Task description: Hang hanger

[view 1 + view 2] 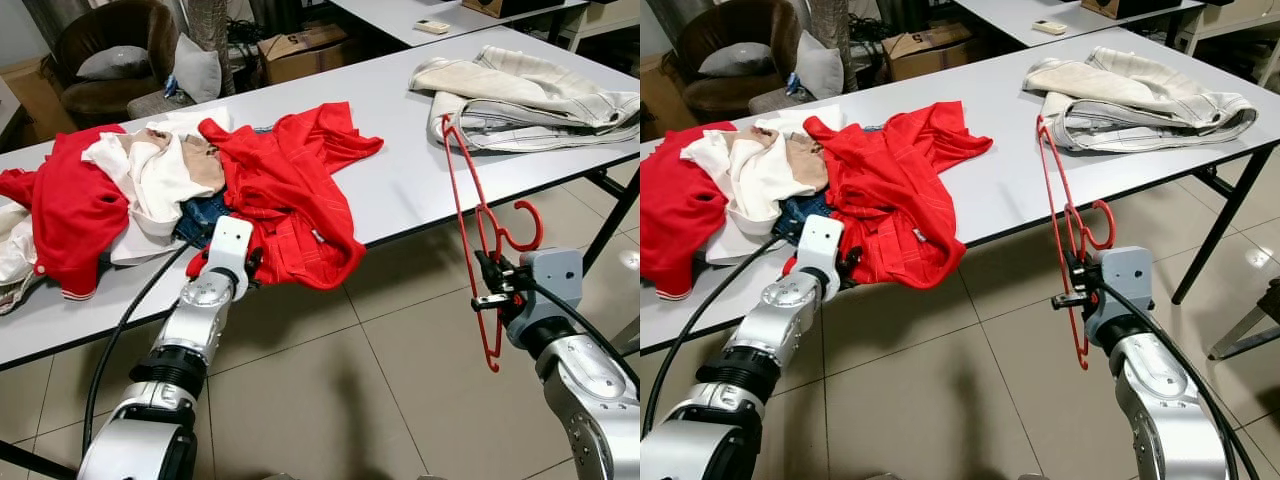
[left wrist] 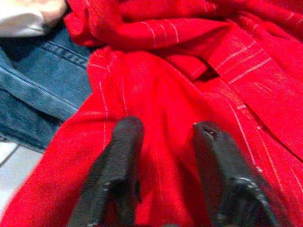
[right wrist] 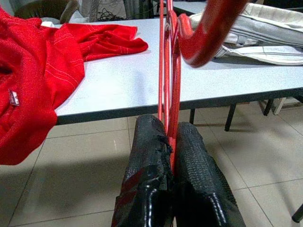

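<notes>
A red plastic hanger (image 1: 478, 232) stands upright in the air off the table's front edge, hook toward the right. My right gripper (image 1: 490, 285) is shut on its lower part, and the fingers (image 3: 189, 165) pinch the red bars (image 3: 166, 71). A red shirt (image 1: 290, 190) lies on the white table (image 1: 420, 170), draping over the front edge. My left gripper (image 1: 222, 268) is at that draped edge, open, its two black fingers (image 2: 118, 161) resting against the red cloth (image 2: 189, 85).
A heap of red, white, beige and denim clothes (image 1: 120, 190) covers the table's left part. A folded cream garment (image 1: 530, 100) lies at the far right. Black table legs (image 1: 610, 215) stand on the right over the tiled floor (image 1: 400, 380). An armchair (image 1: 110, 55) and boxes sit behind.
</notes>
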